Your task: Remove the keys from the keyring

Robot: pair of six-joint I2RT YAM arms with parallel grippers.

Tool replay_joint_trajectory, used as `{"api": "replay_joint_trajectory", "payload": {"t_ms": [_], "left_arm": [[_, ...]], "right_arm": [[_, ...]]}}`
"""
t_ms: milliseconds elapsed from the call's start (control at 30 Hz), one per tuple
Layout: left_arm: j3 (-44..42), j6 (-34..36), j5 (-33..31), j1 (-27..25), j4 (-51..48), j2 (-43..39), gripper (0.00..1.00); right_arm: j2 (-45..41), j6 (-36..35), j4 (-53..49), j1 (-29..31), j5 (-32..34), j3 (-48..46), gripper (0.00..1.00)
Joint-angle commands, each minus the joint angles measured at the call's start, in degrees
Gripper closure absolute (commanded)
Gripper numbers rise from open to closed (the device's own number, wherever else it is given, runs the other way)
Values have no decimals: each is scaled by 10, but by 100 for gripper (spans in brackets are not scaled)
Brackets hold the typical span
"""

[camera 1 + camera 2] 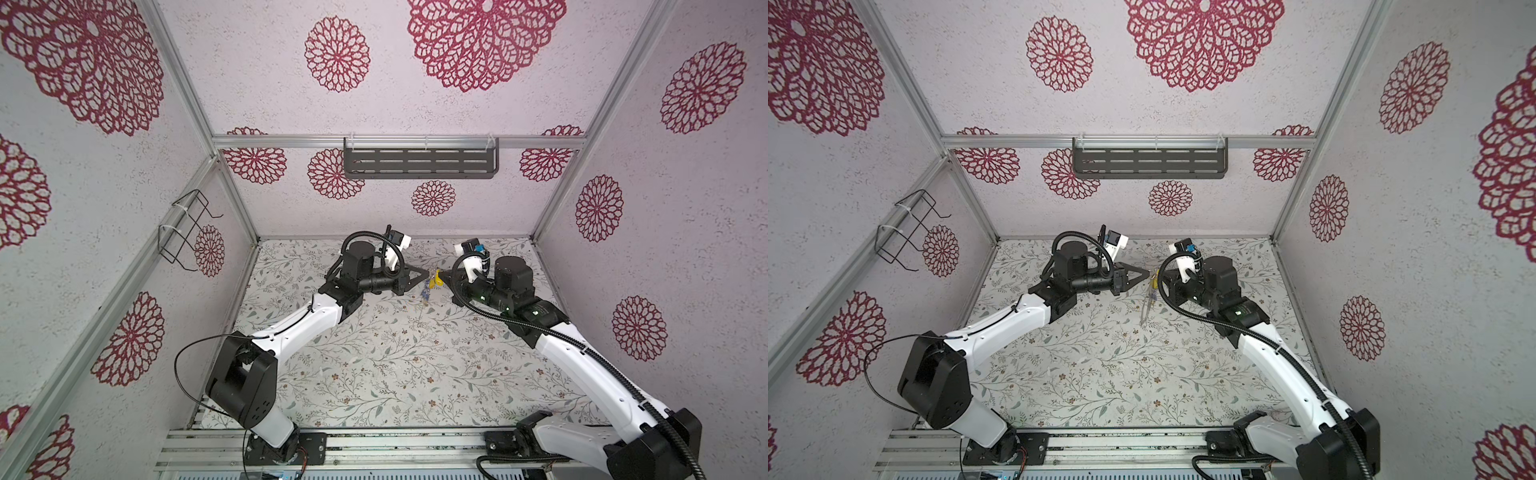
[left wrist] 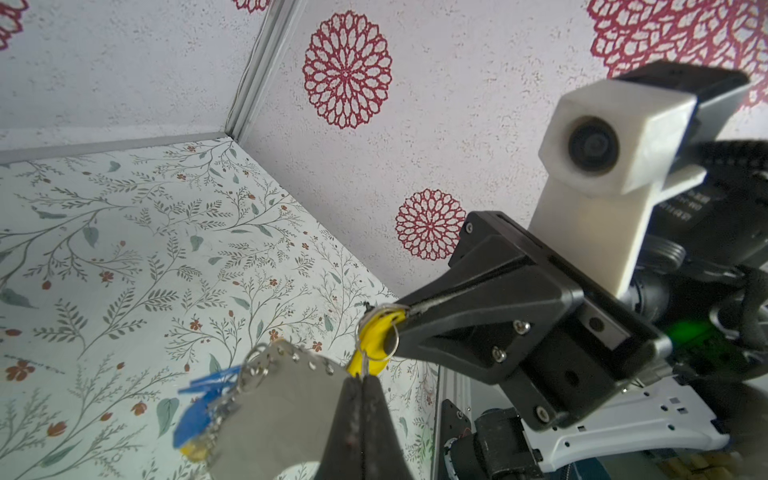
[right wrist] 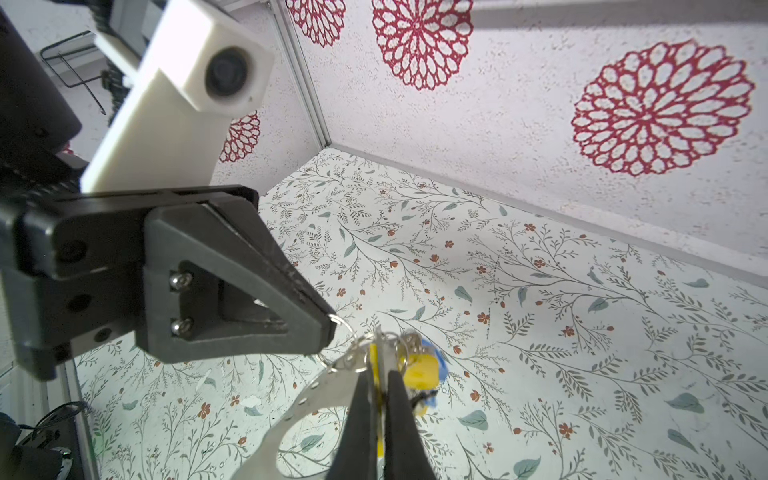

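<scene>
The keyring [image 2: 282, 399] hangs over the rear middle of the desk [image 1: 395, 365], with the left end effector [image 1: 427, 274] just to its left and the right end effector [image 1: 441, 274] just to its right, tips almost meeting above it. The keys [image 1: 435, 283] bunch along the keyring's upper edge, pinched between both tips. Well behind and above the keyring, a shelf [image 1: 419, 163] sits on the back wall.

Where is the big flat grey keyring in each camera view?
In a top view: the large flat grey keyring hangs as a thin edge-on sliver between the left end effector and right end effector.
In a top view: same sliver, same spot.
Left wrist: broad grey plate beside the blue plastic tags.
Right wrist: perforated curved band showing its hole.
Shared landmark: the yellow plastic key tag at its rim.
</scene>
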Motion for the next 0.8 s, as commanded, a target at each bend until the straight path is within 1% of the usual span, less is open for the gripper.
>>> {"api": "replay_joint_trajectory", "payload": {"t_ms": [0,67,233,367,500,633,767], "left_arm": [[0,54,-8,-3,0,-18,100],[-1,72,-23,-3,-4,-20,100],[-3,157,-63,-14,-27,-32,100],[-4,232,-118,-36,-51,-39,100],[-3,254,-128,-43,-59,-36,100],[-7,268,-135,-46,-56,-42,100],[-21,261,-139,-45,-31,-54,100]], "right_arm": [[-5,-9,-4,-2,1,27,100],[-2,-8,-9,-2,-3,34,100],[4,-12,-28,-2,-9,51,100],[17,-13,-47,-2,-23,71,100],[36,0,-66,-2,-27,99,100],[63,22,-109,-5,6,138,100],[76,37,-126,-17,27,143,100]]}}
